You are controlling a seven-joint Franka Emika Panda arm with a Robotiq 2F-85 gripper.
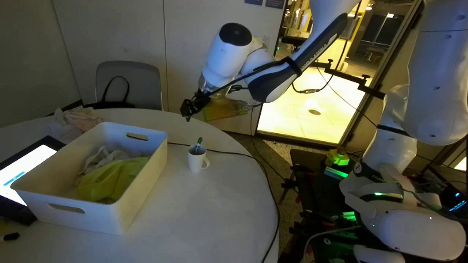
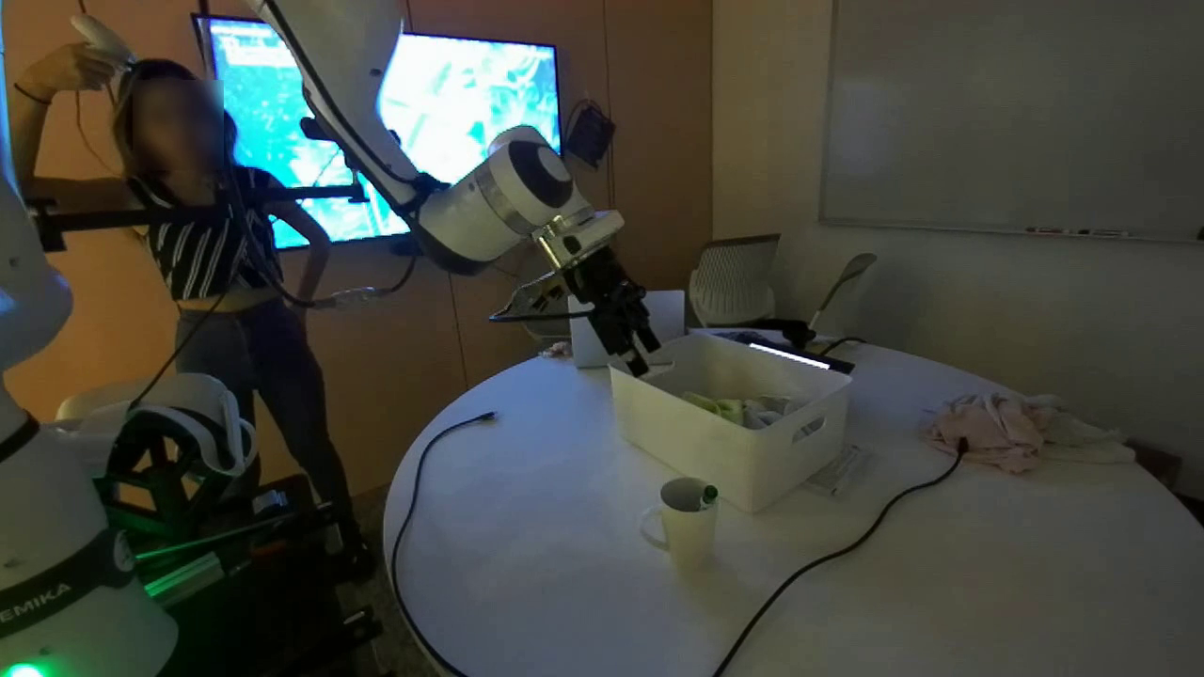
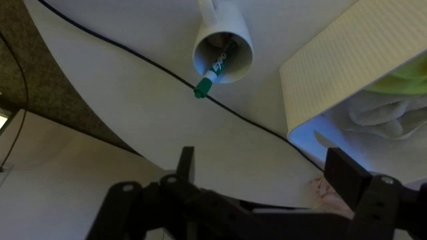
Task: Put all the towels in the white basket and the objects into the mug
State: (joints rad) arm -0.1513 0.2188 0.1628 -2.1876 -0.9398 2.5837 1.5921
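Note:
A bright yellow towel [image 1: 113,179] and an off-white towel [image 1: 104,159] lie bunched inside the white basket [image 1: 146,188]. Beside the basket, the white mug [image 2: 689,541] stands upright on the table. A green marker [image 3: 218,65] leans in the mug with its capped end sticking out over the rim. High above the table hangs my gripper [image 1: 186,113], clear of both mug and basket. In the wrist view the gripper [image 3: 260,150] is open, its fingers wide apart with nothing between them.
A heap of pinkish and whitish cloth [image 2: 997,428] lies on the table beyond the basket. A lit tablet [image 1: 27,171] sits against the basket's far side. One black cable [image 2: 847,545] crosses the tabletop near the mug. A dark-capped marker [image 1: 9,237] lies near the tablet.

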